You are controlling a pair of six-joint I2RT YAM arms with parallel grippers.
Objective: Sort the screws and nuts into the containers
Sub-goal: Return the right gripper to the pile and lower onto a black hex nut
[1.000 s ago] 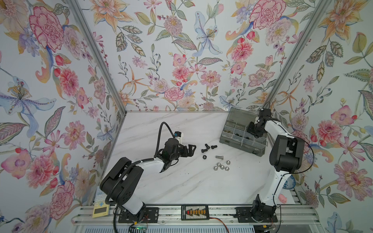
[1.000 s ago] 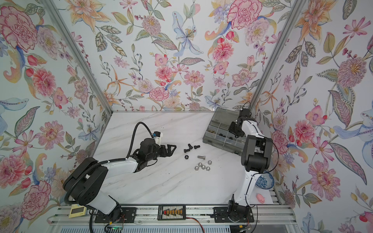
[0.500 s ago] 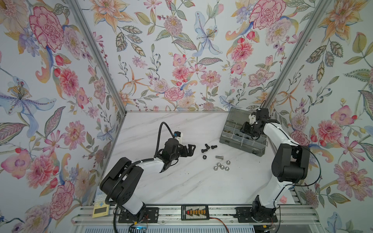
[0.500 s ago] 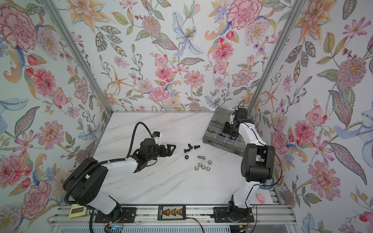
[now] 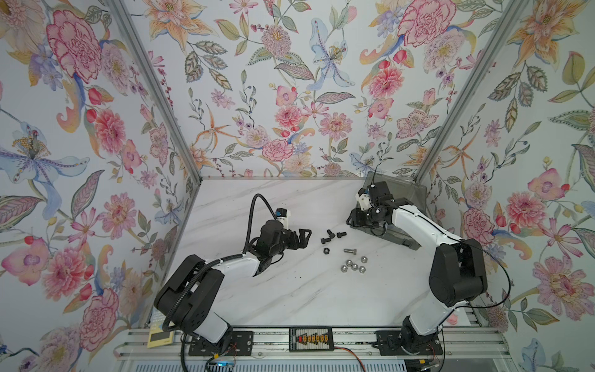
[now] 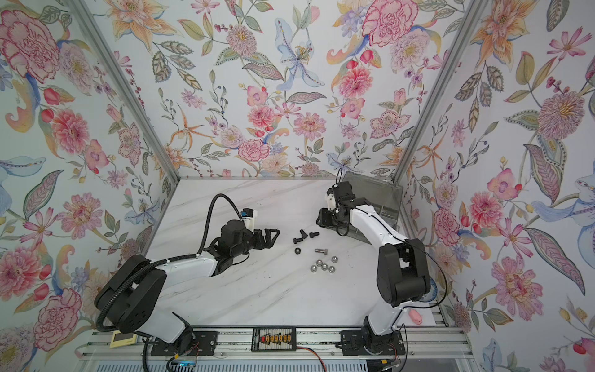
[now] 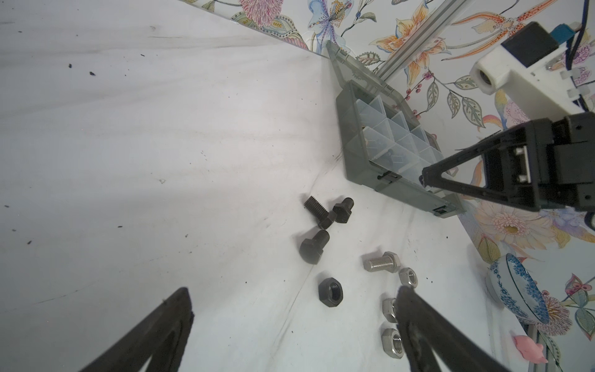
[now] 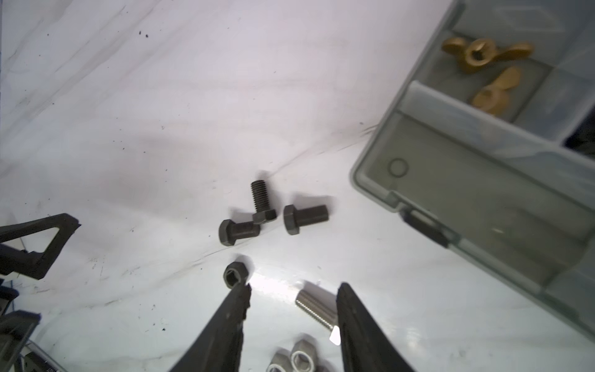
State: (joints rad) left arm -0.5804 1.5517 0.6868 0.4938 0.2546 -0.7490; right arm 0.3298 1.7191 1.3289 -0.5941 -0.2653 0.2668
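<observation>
Right wrist alone shows brass wing nuts (image 8: 486, 51) in organiser (image 8: 483, 206); both pincers spread, empty.

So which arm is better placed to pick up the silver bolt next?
Right. Its hand is open, fingers either side of the silver bolt, beside the box. The left hand sits farther off.

Robot test booth: floral walls (image 5: 289, 96), marble tabletop (image 5: 289, 290).

Honestly nothing readable anywhere. The small yellow gadget (image 5: 160, 337) on the front rail has a screen, but it's way too tiny and dark to make out any digits or letters.
</observation>
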